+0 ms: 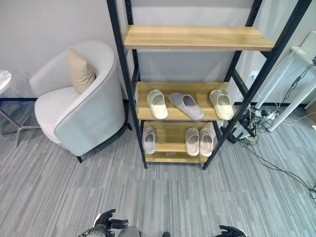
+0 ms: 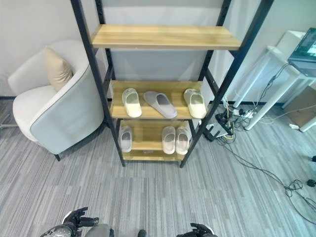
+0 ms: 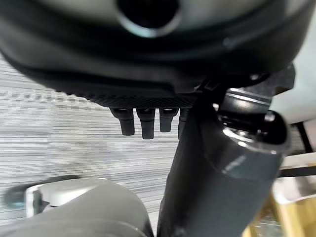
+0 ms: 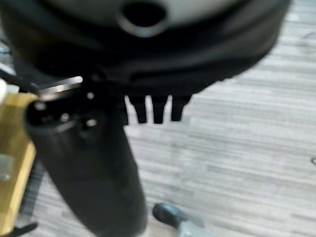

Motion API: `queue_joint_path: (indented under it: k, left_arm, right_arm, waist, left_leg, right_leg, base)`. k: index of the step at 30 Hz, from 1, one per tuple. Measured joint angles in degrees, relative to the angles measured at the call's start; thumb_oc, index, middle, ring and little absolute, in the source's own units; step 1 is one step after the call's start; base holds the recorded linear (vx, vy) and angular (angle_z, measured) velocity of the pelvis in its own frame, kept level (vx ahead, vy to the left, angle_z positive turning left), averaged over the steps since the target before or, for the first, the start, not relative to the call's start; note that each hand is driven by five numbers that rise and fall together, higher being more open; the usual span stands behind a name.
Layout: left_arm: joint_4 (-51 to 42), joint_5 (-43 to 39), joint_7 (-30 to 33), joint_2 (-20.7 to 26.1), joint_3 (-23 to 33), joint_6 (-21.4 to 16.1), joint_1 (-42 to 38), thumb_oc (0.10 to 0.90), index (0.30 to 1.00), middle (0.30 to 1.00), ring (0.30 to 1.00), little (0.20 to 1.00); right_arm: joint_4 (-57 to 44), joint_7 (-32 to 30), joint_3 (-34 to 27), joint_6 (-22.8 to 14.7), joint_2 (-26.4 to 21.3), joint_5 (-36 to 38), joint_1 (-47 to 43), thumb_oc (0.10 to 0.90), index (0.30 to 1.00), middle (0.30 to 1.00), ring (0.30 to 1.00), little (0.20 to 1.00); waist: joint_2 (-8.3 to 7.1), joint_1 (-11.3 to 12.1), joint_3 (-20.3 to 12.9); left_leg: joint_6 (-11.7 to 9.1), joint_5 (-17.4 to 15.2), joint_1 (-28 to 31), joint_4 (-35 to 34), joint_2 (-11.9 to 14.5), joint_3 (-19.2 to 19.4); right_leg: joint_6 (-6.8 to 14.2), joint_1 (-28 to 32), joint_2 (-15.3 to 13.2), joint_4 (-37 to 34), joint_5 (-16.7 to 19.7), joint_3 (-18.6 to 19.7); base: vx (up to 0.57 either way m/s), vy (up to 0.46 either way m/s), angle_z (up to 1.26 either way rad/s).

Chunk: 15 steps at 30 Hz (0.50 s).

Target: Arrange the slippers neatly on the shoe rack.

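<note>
You are standing before the shoe rack (image 1: 129, 94), both robot hands (image 1: 106, 221) relaxed, holding nothing; reach first for the skewed grey slipper (image 1: 186, 105) and square it.

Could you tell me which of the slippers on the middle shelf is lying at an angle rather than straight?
The grey slipper in the middle of that shelf: it lies diagonally, while the two cream slippers either side point roughly straight.
</note>
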Motion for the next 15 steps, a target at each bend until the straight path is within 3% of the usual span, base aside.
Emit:
queue_joint_path:
  k: [1, 2, 3, 4, 5, 8, 9, 10, 11, 13, 15]
  left_arm:
    - [-0.2, -0.1, -0.1, -0.3, 0.0, 0.0, 0.1, 0.800, 0.900, 0.900, 0.900, 0.900]
    - [-0.5, -0.6, -0.1, -0.5, 0.1, 0.0, -0.1, 0.800, 0.900, 0.900, 0.900, 0.900]
    - [-0.5, -0.5, 0.1, -0.6, 0.2, 0.0, 0.1, 0.800, 0.900, 0.900, 0.900, 0.900]
    - [-0.1, 0.1, 0.2, -0.4, -1.0, 0.0, 0.0, 0.800, 0.900, 0.900, 0.900, 0.900]
    - [0.2, 0.1, 0.2, -0.5, -1.4, 0.0, -0.4, 0.800, 0.900, 0.900, 0.900, 0.900]
    - [0.3, 0.1, 0.3, -1.0, -1.6, 0.0, 0.5, 0.800, 0.900, 0.900, 0.900, 0.900]
    - [0.9, 0.2, 0.4, -0.4, -1.7, 0.0, 1.2, 0.800, 0.900, 0.900, 0.900, 0.900]
    - [1.9, 1.3, 1.2, 0.4, -1.7, 0.7, 1.5, 0.800, 0.900, 0.900, 0.900, 0.900]
    - [2.1, 1.5, 1.2, 0.7, -1.8, 1.1, 1.5, 0.800, 0.900, 0.900, 0.900, 0.900]
    - [2.8, 2.4, 1.1, 0.9, -1.8, 1.4, 1.2, 0.800, 0.900, 0.900, 0.900, 0.900]
    - [3.3, 2.5, 1.0, 1.1, -1.8, 2.2, 2.3, 0.800, 0.900, 0.900, 0.900, 0.900]
  right_arm:
    - [-0.1, 0.0, 1.0, -0.2, 0.0, 0.0, 0.4, 0.800, 0.900, 0.900, 0.900, 0.900]
    - [-0.3, -0.1, 1.5, -0.1, 0.2, -0.1, -0.2, 0.800, 0.900, 0.900, 0.900, 0.900]
    - [-0.2, -0.2, 2.6, -0.2, 0.3, -0.2, 0.3, 0.800, 0.900, 0.900, 0.900, 0.900]
    - [0.0, -0.3, 3.3, 0.2, 0.8, -0.8, 0.3, 0.800, 0.900, 0.900, 0.900, 0.900]
    - [-0.1, -0.3, 3.4, 0.2, 1.0, -1.0, 0.3, 0.800, 0.900, 0.900, 0.900, 0.900]
    - [0.3, -0.2, 3.3, -0.1, 1.3, -2.0, 1.2, 0.800, 0.900, 0.900, 0.900, 0.900]
    - [0.3, -0.2, 3.3, -0.1, 2.0, -2.3, 1.3, 0.800, 0.900, 0.900, 0.900, 0.900]
    - [0.4, -0.3, 3.3, -0.3, 3.1, -2.5, 2.0, 0.800, 0.900, 0.900, 0.900, 0.900]
    - [0.4, -0.2, 3.2, -0.5, 3.4, -2.6, 2.0, 0.800, 0.900, 0.900, 0.900, 0.900]
    - [0.6, -0.2, 1.9, -0.4, 4.3, -2.8, 2.0, 0.800, 0.900, 0.900, 0.900, 0.900]
    - [0.4, 0.0, 2.0, -0.5, 5.0, -2.8, 2.0, 0.800, 0.900, 0.900, 0.900, 0.900]
  waist:
    - [0.84, 0.0, 0.5]
    - [1.12, 0.0, 1.1]
    - [0.76, 0.1, 1.0]
    - [1.31, 0.2, 0.9]
    - [1.54, 0.4, 1.0]
    - [3.09, 2.8, 0.5]
    - [1.79, 2.7, -0.3]
    - [-0.04, 2.6, -1.6]
    - [-0.69, 2.5, -2.0]
    - [-1.20, 2.4, -2.5]
    - [-0.35, 2.6, -2.8]
  left_leg:
    - [-0.1, 0.3, 0.1, -6.6, -0.5, 0.5]
    - [-0.1, 1.4, -0.7, -8.7, -0.8, 0.7]
    - [-0.3, 1.7, 0.1, -14.2, -1.4, 0.6]
    - [0.1, 4.4, 0.7, -21.4, -1.8, 0.4]
    - [0.1, 5.3, 0.6, -24.0, -1.9, 0.1]
    - [3.7, 9.3, 3.8, -27.7, -1.6, -1.1]
    - [4.9, 11.4, 4.6, -27.2, -2.8, -0.2]
    - [6.6, 11.3, 6.2, -28.3, -5.0, 0.0]
    - [7.1, 10.8, 6.8, -28.8, -5.6, 0.0]
    - [8.3, 9.6, 8.6, -30.2, -7.0, 0.5]
    - [9.9, 9.0, 10.6, -31.7, -6.8, 0.6]
  right_leg:
    - [0.6, 1.1, 0.2, 0.0, -0.5, 0.3]
    - [1.5, 2.2, 0.3, 0.0, -1.4, 0.3]
    - [1.7, 2.8, 0.2, 0.0, -2.3, 0.3]
    - [2.7, 4.2, 0.4, 0.0, -3.9, 0.6]
    - [2.9, 4.7, 0.4, 0.0, -4.7, 1.1]
    - [5.5, 8.5, 0.5, 0.0, -7.6, 4.3]
    - [6.5, 9.9, -0.7, 0.0, -9.2, 4.9]
    - [8.5, 9.7, -3.1, 1.9, -10.9, 4.7]
    - [9.1, 9.2, -3.7, 3.2, -11.4, 4.6]
    - [9.7, 8.3, -5.2, 7.5, -11.4, 5.2]
    - [12.9, 4.5, -5.3, 15.9, -13.7, 5.0]
  base:
    - [0.33, 0.039, -0.15]
    - [0.46, 0.060, -0.15]
    - [0.33, 0.058, -0.04]
    - [0.32, 0.062, -0.07]
    - [0.31, 0.082, -0.22]
    - [0.27, 0.111, -0.44]
    - [0.28, 0.164, -0.33]
    - [0.28, 0.171, -0.12]
    - [0.36, 0.222, 0.01]
    - [0.20, 0.150, 0.00]
    - [0.09, 0.130, -0.11]
